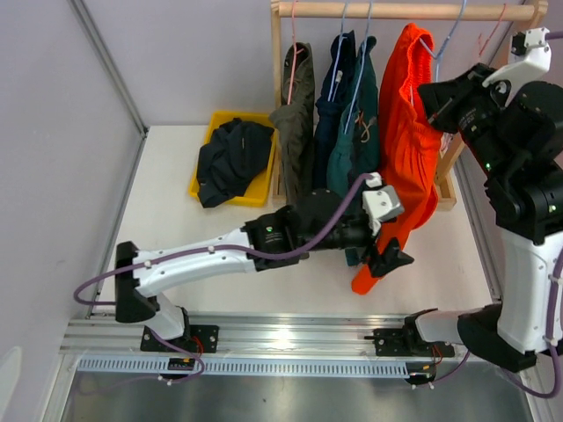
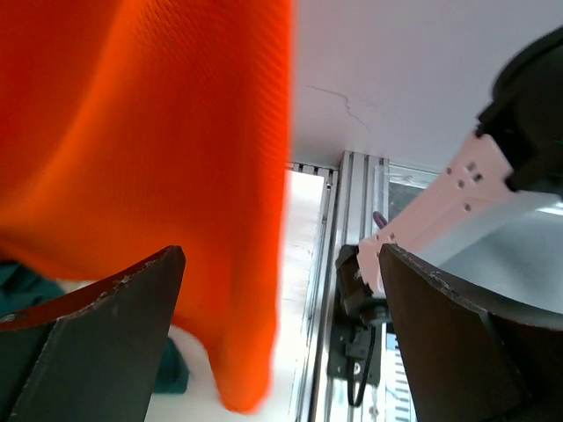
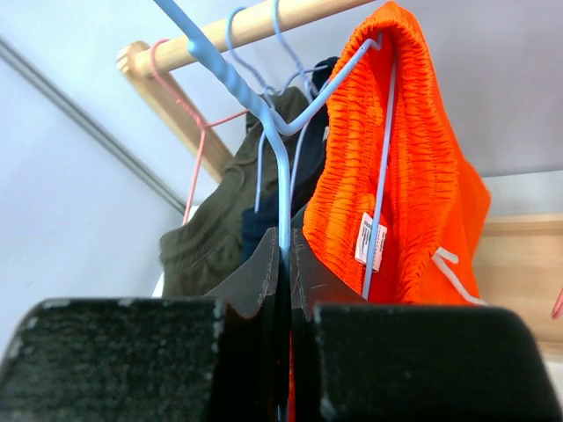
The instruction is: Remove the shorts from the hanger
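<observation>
A blue hanger [image 3: 281, 185] is clamped by the right gripper [image 3: 284, 255]; beside the orange shorts [image 1: 406, 132] the left gripper [image 1: 387, 259] is spread. The hanger could be tugged loose.

Robotics lab test cell: left arm [image 1: 211, 255] and right arm [image 1: 528, 281] bolted to an aluminium rail [image 1: 281, 338] at the edge of a white table [image 1: 167, 220]; plain grey partition walls [image 1: 53, 132]; yellow bin [image 1: 260, 189]; small wooden rack [image 1: 405, 10], shorts [image 1: 405, 132] on a hanger [image 3: 281, 176]
</observation>
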Robot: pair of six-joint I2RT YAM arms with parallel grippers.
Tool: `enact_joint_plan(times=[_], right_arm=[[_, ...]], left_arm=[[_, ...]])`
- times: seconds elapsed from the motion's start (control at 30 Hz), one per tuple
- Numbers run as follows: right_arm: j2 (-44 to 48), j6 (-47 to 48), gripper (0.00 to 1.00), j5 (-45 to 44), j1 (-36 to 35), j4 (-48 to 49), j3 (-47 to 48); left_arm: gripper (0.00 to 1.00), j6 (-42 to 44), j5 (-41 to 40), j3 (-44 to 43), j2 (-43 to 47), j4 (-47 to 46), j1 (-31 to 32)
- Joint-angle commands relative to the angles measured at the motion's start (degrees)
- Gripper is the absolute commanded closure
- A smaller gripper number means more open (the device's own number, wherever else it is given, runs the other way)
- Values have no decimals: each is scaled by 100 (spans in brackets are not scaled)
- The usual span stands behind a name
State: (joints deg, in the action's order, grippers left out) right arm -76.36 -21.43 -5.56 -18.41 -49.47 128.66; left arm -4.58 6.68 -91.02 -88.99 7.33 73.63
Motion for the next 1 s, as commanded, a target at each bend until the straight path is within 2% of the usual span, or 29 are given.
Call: enact_joint_plan(times=[0.0,0.17,0.2,0.27,0.3,0.33,0.37,0.5,0.53,0.6,0.67,0.8,0.87,0.97], right_arm=[[340,-124,100,-182,-118,483,-174],[578,-168,100,-200,-136,342,-420],[613,-203,100,-182,-136,342,-456],[718,-247,100,-191,-145,324,-517],[754,-256,100,-182,-136,316,-517],[763,-265,100,-182,-136,298,-500],[754,-256,100,-191,-145,246,-430],[561,-160,100,-331,-127,61,-53],[500,-90,100,-392,-127,43,18],[341,-11,100,-463,-92,43,211],[114,112,100,-498,-22,34,378],[-397,183,100,-210,346,-124,1098],[-581,52,100,19,663,-229,1468],[-539,-133,100,415,901,-361,1487]], left_arm=[[1,141,-271,-766,-283,-654,169],[1,273,-913,-1040,-645,-908,354],[5,256,-1123,-1084,-698,-979,354],[30,203,-1300,-1136,-856,-1129,354],[49,186,-1370,-1146,-918,-1138,354],[87,116,-1571,-1181,-1014,-1094,354],[99,89,-1686,-1198,-1041,-1059,363],[100,-7,-1977,-550,-717,-1304,599],[100,-34,-2073,-9,-586,-1383,687],[100,-122,-2240,338,-164,-1472,1037],[100,-166,-2633,1144,291,-1515,1363],[100,-656,-3408,2578,986,-1708,2434],[100,-1017,-3759,3183,1199,-1639,2708],[100,-1449,-4138,3441,1551,-1376,2701]])
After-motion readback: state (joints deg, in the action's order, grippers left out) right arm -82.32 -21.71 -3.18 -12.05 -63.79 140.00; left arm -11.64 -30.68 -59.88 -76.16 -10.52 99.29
